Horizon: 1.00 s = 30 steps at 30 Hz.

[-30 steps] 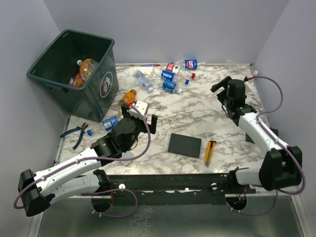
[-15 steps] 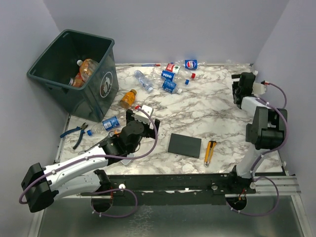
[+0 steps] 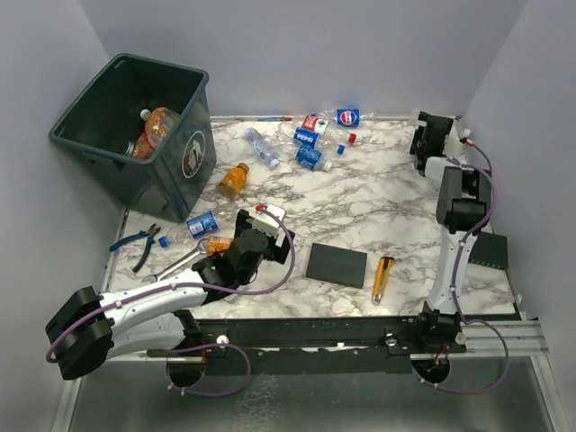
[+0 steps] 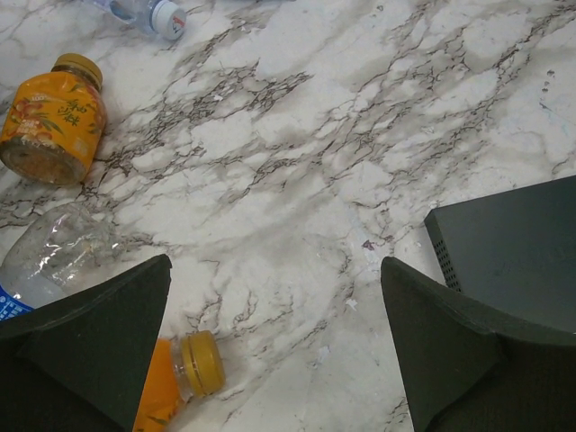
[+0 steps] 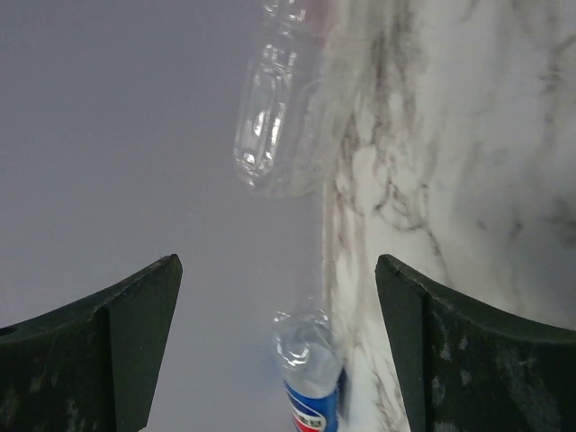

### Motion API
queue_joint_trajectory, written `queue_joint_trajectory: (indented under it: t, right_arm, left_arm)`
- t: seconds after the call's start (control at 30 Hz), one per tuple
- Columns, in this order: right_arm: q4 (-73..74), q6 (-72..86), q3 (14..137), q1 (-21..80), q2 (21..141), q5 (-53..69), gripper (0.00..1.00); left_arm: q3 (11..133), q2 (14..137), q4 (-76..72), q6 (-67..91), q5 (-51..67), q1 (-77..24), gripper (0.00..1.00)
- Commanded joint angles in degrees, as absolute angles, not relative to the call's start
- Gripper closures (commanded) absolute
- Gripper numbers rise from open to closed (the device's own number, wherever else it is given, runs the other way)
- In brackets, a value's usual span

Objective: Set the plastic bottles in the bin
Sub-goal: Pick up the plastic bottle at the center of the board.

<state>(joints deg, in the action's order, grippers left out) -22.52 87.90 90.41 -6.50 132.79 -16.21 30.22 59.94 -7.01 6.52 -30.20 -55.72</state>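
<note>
1. Right now, nothing held on either side. Left gripper [image 4: 275, 263] fingers spread wide over bare marble table [image 4: 360, 108]. Right gripper [image 5: 279, 261] fingers spread too, empty.
2. Likely step: right arm lining up on bottles at the far edge, against the back wall [image 5: 108, 135].
3. Blue-labelled bottle [image 5: 310, 382] on the wall-table seam, low in the right wrist view. Sits well beyond the two fingers, off to their left along the back wall. No contact visible.
4. Clear bottle by the wall [image 5: 270, 126] nearer along the same seam, close to the fingertips.
5. To do it well:
   - Take the clear one first, being nearer.
   - Centre the gap over its body and straddle the narrow side.
   - Keep the wall-side finger from scraping the wall.
   - Close slowly, since crushed plastic probably springs and slips.
   - Lift clear before swinging toward the bin [image 3: 135, 117].
6. Left wrist view:
   - Small orange bottle [image 4: 184, 373] just beside the finger on the view's left, not inside the gap.
   - Flattened clear bottle [image 4: 54, 252] just beyond that finger.
   - Orange-labelled bottle [image 4: 52, 130] farther ahead.
   - Black pad [image 4: 513, 243] by the other finger, not a target.
7. Bin at the far-left corner, with a few bottles visible inside. Bottle cluster [image 3: 315, 139] lies at the far edge, so plenty judged left to do.
</note>
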Motion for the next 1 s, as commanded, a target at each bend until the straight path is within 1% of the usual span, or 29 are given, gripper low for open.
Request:
queue_joint_trajectory:
  t: [0.0,0.1,0.27,0.63,0.97]
  right_arm:
    - [-20.38,90.87,99.87,-7.41,139.28,-17.50,0.08]
    - [-17.85,91.49,104.36,-7.91,143.30,-17.75,0.08]
    - [-16.54,92.59,107.95,-8.81,147.13,-17.54,0.09]
    - [-10.85,95.92,120.78,-9.95,155.77,-16.56,0.11]
    - [-7.96,96.75,128.36,-10.60,162.12,-15.01,0.20]
  left_arm:
    - [27.49,58.76,-14.65,4.60,-29.94,-55.46,0.01]
    - [27.51,60.19,-15.82,3.99,-30.30,-55.46,0.01]
    - [28.00,62.58,-16.14,3.32,-30.25,-55.46,0.01]
    - [27.10,62.84,-16.58,0.85,-32.06,-55.37,0.01]
    - [27.13,64.95,-16.80,0.49,-32.66,-55.37,0.01]
